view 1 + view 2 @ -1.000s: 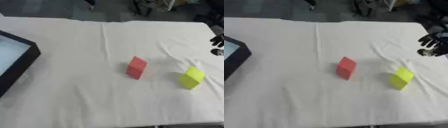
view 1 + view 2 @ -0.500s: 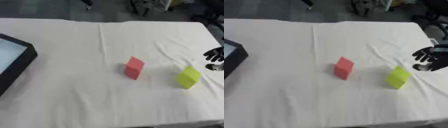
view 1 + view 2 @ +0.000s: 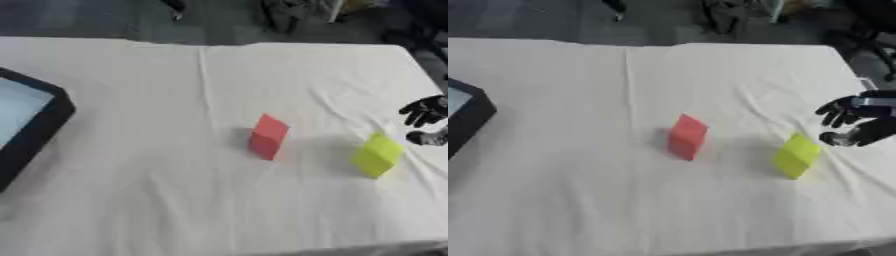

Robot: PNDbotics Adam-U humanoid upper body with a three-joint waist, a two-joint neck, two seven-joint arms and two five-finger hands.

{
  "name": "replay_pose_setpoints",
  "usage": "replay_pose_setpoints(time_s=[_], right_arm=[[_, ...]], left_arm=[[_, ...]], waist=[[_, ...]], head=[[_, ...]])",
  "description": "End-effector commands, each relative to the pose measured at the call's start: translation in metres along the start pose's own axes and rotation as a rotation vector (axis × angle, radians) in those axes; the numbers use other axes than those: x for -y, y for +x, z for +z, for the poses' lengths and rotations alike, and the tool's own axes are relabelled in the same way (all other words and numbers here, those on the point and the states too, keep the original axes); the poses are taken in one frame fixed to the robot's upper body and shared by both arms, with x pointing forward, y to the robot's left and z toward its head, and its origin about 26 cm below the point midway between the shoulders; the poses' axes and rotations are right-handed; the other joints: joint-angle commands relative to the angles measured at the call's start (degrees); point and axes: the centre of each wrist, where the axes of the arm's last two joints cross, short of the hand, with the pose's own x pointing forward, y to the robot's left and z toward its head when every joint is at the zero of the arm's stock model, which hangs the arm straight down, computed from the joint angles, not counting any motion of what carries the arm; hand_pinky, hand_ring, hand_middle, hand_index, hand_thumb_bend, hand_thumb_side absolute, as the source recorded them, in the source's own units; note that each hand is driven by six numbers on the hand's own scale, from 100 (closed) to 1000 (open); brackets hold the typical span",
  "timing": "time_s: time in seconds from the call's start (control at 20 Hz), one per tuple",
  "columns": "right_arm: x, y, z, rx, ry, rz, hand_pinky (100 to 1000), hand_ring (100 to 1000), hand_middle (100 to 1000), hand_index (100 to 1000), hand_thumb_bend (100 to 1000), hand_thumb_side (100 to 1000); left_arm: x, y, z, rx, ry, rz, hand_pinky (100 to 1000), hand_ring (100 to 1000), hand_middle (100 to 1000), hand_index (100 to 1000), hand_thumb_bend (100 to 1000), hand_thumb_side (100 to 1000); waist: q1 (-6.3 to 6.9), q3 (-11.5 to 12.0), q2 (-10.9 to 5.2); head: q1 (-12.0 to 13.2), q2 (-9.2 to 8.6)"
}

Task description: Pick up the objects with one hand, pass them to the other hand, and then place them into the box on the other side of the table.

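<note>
Right hand hovering by yellow block, right edge of frame.

Right hand (image 3: 853, 122) at right-middle, fingers spread and curved, thumb apart, holding nothing, just right of and slightly above the yellow block (image 3: 796, 156). Yellow block sits tilted on the white cloth (image 3: 623, 200), right of centre. Red block (image 3: 687, 136) stands near centre, well apart from the yellow one. Black box (image 3: 31, 132) at the left edge, pale inside, partly cut off. Left hand not seen.
</note>
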Motion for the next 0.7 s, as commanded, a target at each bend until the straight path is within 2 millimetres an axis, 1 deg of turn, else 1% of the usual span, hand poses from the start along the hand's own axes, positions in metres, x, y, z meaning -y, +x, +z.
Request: replay_pose_setpoints(time_s=[0.05,0.3,0.4,0.55,0.7], right_arm=[[0.014,0.003,0.013,-0.013,0.014,0.047,931,870,815,953,224,525],[0.008,0.005,0.010,0.004,0.060,0.056,944,891,837,971,220,535],[0.005,0.006,0.009,0.008,0.060,0.062,953,899,845,977,211,558],[0.000,0.007,0.006,-0.001,0.058,0.063,959,905,851,980,223,549],[-0.004,0.008,0.003,-0.012,0.048,0.062,962,907,855,983,215,561]], left_arm=[[-0.007,0.008,-0.004,0.032,0.012,-0.026,751,896,849,802,142,647],[-0.008,0.009,-0.004,0.037,0.019,-0.027,749,895,847,798,141,646],[-0.008,0.010,-0.004,0.038,0.018,-0.026,748,896,846,797,141,645],[-0.008,0.010,-0.005,0.039,0.017,-0.024,747,901,845,794,141,644],[-0.007,0.011,-0.005,0.043,0.017,-0.021,747,905,844,791,142,643]], waist=[[-0.71,-0.2,0.15],[-0.75,-0.3,0.38],[-0.70,-0.2,0.47],[-0.65,-0.1,0.59],[-0.60,0.1,0.72]], head=[[0.4,-0.81],[0.3,-0.84],[0.2,-0.87],[0.1,-0.86],[0.0,-0.76]])
